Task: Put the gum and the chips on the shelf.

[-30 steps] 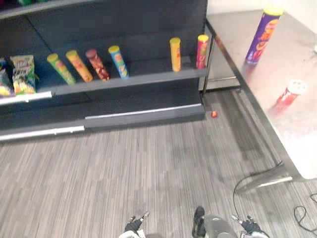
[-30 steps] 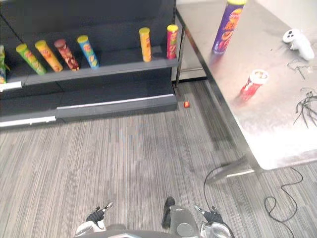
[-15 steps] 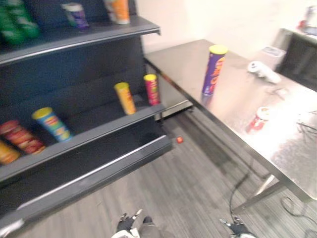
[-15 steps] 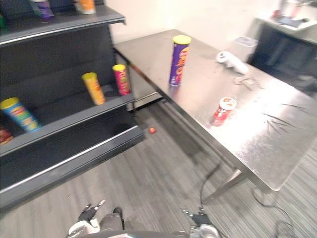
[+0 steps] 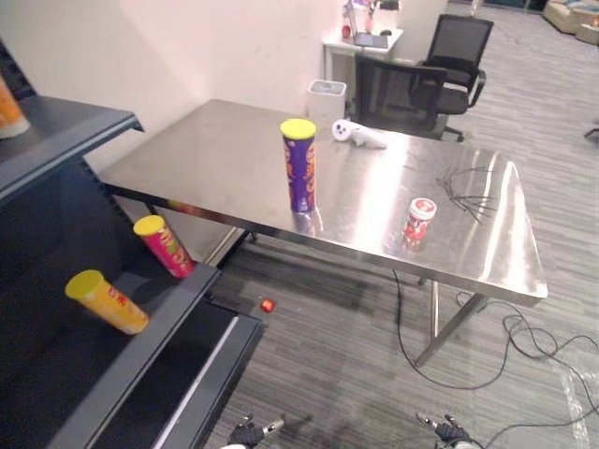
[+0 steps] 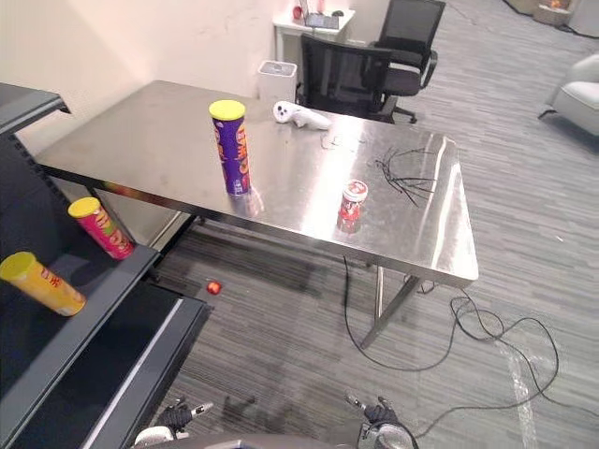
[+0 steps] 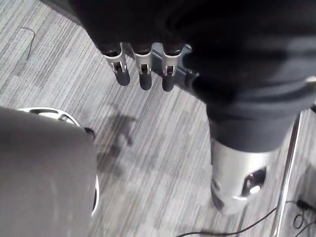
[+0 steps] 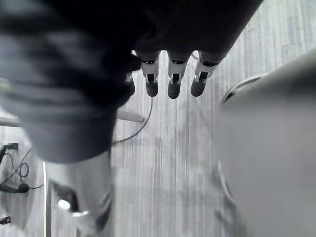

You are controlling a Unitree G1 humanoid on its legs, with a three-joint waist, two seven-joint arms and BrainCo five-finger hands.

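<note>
Both hands peek in at the bottom edge of the left eye view, the left hand (image 5: 245, 434) and the right hand (image 5: 451, 433), low over the grey floor (image 5: 337, 374). The chips can (image 5: 299, 168), tall and purple with a yellow lid, stands upright on the shiny metal table (image 5: 206, 154). The small red gum can (image 5: 418, 221) stands upright on the same table, nearer the front edge and well apart from the chips. The dark shelf (image 5: 150, 351) is at the left. On it a yellow can (image 5: 105, 301) and a pink can (image 5: 166, 246) stand upright.

From the right eye view, a white controller (image 6: 299, 115) lies on the table behind the chips can. Thin black wires (image 6: 404, 178) lie on the table behind the gum can. A little red thing (image 6: 213, 287) sits on the floor between the shelf and the table. Black chairs (image 6: 374, 56) and a white bin (image 6: 275, 80) stand behind the table.

From the left wrist view, the left hand's fingers (image 7: 143, 74) hang straight and loose over the floor. They hold nothing.

From the right wrist view, the right hand's fingers (image 8: 171, 81) are also straight and loose over the floor, with nothing in them.
</note>
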